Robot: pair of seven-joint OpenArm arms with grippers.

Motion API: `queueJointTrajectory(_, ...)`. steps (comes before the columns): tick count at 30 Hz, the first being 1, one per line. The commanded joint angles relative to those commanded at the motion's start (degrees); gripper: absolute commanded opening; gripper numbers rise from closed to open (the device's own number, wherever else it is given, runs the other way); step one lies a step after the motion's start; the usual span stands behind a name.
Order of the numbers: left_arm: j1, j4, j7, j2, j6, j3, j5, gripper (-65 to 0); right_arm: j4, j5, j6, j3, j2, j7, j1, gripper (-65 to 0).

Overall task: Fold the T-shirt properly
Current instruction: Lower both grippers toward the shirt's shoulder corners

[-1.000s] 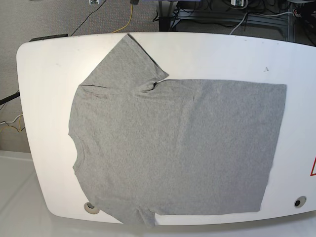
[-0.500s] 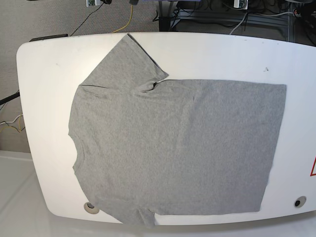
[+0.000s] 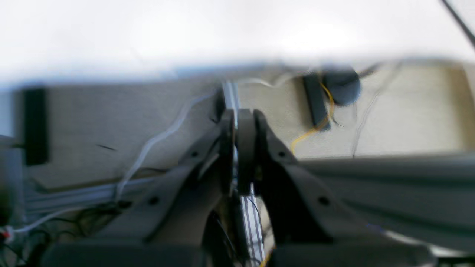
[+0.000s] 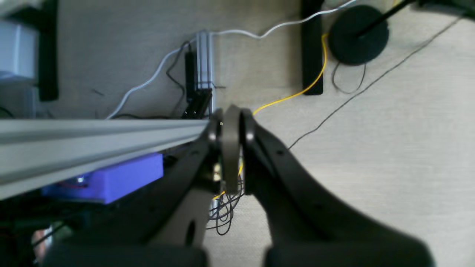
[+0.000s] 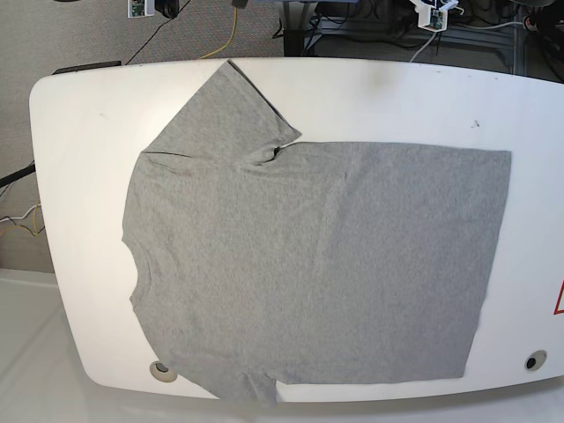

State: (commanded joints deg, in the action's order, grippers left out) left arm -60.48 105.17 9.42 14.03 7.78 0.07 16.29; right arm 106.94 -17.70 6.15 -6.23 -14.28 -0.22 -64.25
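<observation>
The heather-grey T-shirt (image 5: 308, 264) lies spread flat on the white table (image 5: 79, 132), plain side up. Its collar is at the left, its hem at the right. One sleeve (image 5: 229, 110) points to the far edge and the other (image 5: 247, 383) reaches the near edge. No lettering shows. My left gripper (image 3: 237, 122) is shut and empty, above the floor behind the table. My right gripper (image 4: 230, 122) is also shut and empty, over the floor beside an aluminium rail (image 4: 92, 137). The shirt shows in neither wrist view.
Cables, a yellow wire (image 4: 297, 94) and a black round base (image 4: 358, 35) lie on the carpet behind the table. Small arm parts peek in at the base view's top edge (image 5: 141, 7) (image 5: 434, 13). Two holes sit near the table's front corners (image 5: 160, 370) (image 5: 534, 360).
The shirt has not moved. The small arm parts at the top edge of the base view have shifted and show a little more.
</observation>
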Motion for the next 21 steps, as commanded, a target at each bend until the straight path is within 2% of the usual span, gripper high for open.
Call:
queueJointTrajectory(7, -0.6, 5.0, -3.7, -0.5, 0.2, -4.3, 0.2, -64.4, 4.0, 0.3, -0.02, -0.5, 1.0, -1.9, -0.7, -65.0)
queueJointTrajectory(9, -0.1, 7.5, -5.4, -0.2, 1.0, -7.5, 0.3, -63.7, 6.5, 0.3, -0.27, 0.7, 1.0, -2.9, -0.8, -64.8)
queueJointTrajectory(15, 0.2, 10.0, -6.8, 0.4, 1.2, -10.0, 0.4, -63.1, 9.0, 0.6, -0.67, 0.6, 1.4, -3.6, -0.5, -65.0)
queueJointTrajectory(21, -0.6, 14.7, -6.2, 2.7, 0.9, -11.8, 0.6, -61.2, 12.5, 0.4, -0.39, -1.5, 1.3, -3.6, -0.2, -64.4)
